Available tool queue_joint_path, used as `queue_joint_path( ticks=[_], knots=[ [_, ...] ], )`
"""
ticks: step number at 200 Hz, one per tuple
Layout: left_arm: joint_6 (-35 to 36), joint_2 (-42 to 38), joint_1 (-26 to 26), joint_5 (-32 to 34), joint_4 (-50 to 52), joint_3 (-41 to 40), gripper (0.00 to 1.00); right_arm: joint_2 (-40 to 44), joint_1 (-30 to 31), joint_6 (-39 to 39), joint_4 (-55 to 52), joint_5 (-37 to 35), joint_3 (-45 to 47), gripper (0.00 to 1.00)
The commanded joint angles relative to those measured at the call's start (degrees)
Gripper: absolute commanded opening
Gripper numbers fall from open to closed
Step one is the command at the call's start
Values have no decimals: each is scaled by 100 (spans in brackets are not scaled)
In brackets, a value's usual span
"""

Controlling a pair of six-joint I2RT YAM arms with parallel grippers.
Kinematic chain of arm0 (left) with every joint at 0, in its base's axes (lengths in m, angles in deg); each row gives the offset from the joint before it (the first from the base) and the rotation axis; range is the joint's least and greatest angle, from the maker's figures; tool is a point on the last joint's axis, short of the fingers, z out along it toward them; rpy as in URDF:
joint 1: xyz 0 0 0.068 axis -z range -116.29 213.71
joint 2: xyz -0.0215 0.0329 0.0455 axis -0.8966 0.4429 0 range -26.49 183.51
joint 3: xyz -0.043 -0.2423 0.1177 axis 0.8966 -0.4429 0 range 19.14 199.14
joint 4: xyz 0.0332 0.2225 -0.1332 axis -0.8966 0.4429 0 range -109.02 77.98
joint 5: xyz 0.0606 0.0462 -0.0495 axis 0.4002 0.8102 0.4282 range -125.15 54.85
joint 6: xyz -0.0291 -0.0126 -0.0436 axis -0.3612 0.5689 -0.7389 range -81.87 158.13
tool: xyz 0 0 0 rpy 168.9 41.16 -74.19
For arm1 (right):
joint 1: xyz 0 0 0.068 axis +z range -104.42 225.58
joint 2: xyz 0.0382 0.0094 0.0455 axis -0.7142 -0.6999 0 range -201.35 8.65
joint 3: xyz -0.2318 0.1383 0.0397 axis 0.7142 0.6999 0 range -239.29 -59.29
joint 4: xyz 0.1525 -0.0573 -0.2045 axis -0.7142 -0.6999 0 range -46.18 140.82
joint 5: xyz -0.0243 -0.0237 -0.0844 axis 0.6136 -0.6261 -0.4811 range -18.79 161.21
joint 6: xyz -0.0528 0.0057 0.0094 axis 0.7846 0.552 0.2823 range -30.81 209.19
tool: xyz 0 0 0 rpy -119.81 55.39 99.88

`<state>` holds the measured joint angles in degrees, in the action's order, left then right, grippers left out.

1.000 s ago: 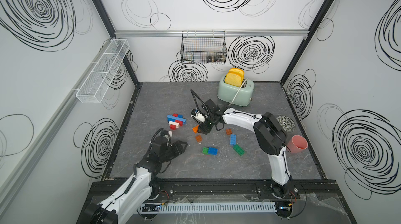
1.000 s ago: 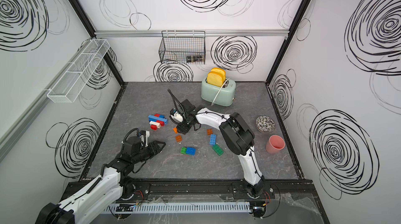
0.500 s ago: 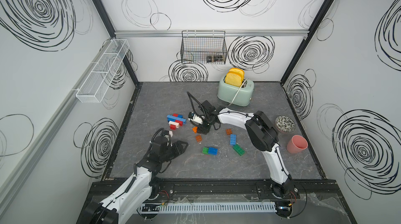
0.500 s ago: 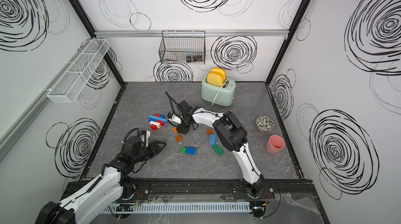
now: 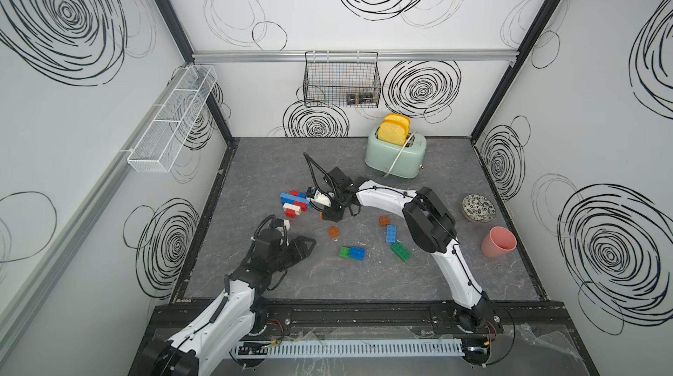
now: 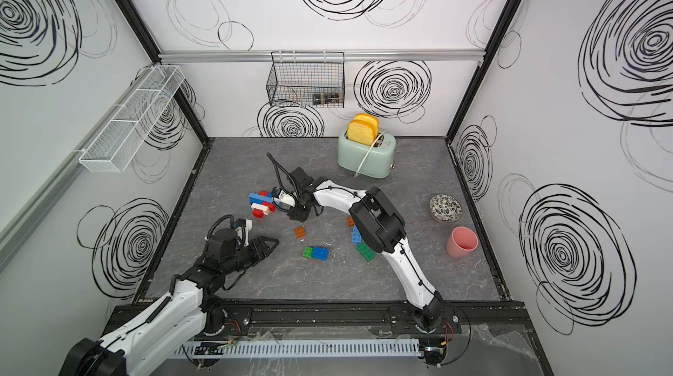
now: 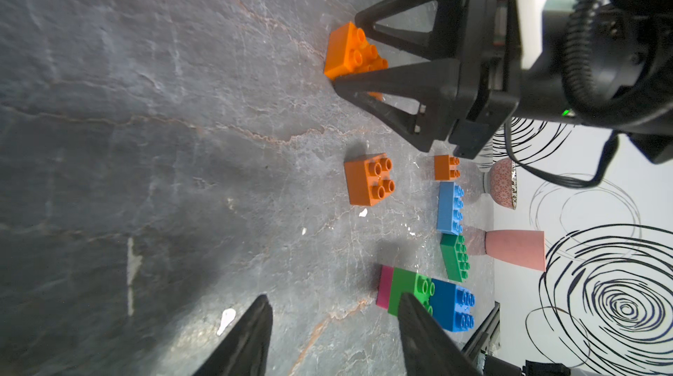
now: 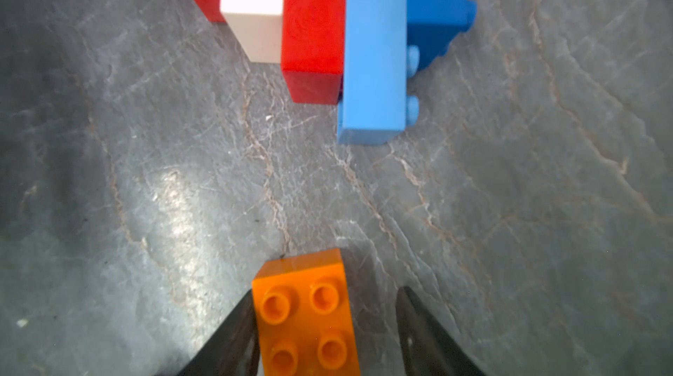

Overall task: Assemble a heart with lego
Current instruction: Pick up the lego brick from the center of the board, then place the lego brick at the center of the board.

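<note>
Found the right arm (image 5: 386,197) stretched from the front rail (image 5: 364,319), elbow raised, wrist bent down over the middle of the table (image 5: 364,283). Saw the right gripper (image 8: 326,294) parted astride an orange brick (image 8: 306,319) on the table, with one finger against its side and the other just clear. Noted a cluster of blue, red and white bricks (image 5: 295,203) near it. Found the left arm (image 5: 233,305) low and forward, and the left gripper (image 5: 309,244) parted and holding nothing. Saw loose bricks (image 5: 391,234) and a green-and-blue pair (image 5: 352,253) lying nearer the front. Noted a wire basket (image 5: 342,82) on the back wall with two small dark items (image 5: 360,99) inside. Saw a toaster (image 5: 395,157) holding two bread slices (image 5: 393,130). Noted a patterned bowl (image 5: 478,207) and a pink cup (image 5: 498,243) near the right wall.
</note>
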<state>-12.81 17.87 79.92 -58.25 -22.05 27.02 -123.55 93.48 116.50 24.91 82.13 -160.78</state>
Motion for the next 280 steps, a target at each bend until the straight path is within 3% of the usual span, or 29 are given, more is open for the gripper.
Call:
queue_joint_path(
  ticks=[1, 28, 82, 175, 214, 246, 280],
  knots=[
    [66, -22, -50, -3, -158, 126, 60, -229, 44, 24, -488, -218, -99, 49],
    [80, -14, -56, -3, -185, 126, 60, -140, 43, -154, -547, -310, -28, 42],
    [124, 214, 139, 119, -339, 178, 60, 850, -117, -877, -557, -475, 966, 39],
    [-271, 1231, 1402, 545, -1676, 294, 60, 2560, -510, -2136, -419, -774, 3247, 39],
    [-320, 1346, 1517, 551, -1886, 235, 60, 2518, -483, -2213, -564, -807, 3340, 41],
    [-377, 1299, 1509, 570, -1981, 107, 61, 2470, -424, -2129, -864, -981, 3195, 50],
    [-425, 1315, 1509, 569, -2128, 38, 61, 2468, -435, -2098, -1230, -1005, 2981, 50]
  ],
)
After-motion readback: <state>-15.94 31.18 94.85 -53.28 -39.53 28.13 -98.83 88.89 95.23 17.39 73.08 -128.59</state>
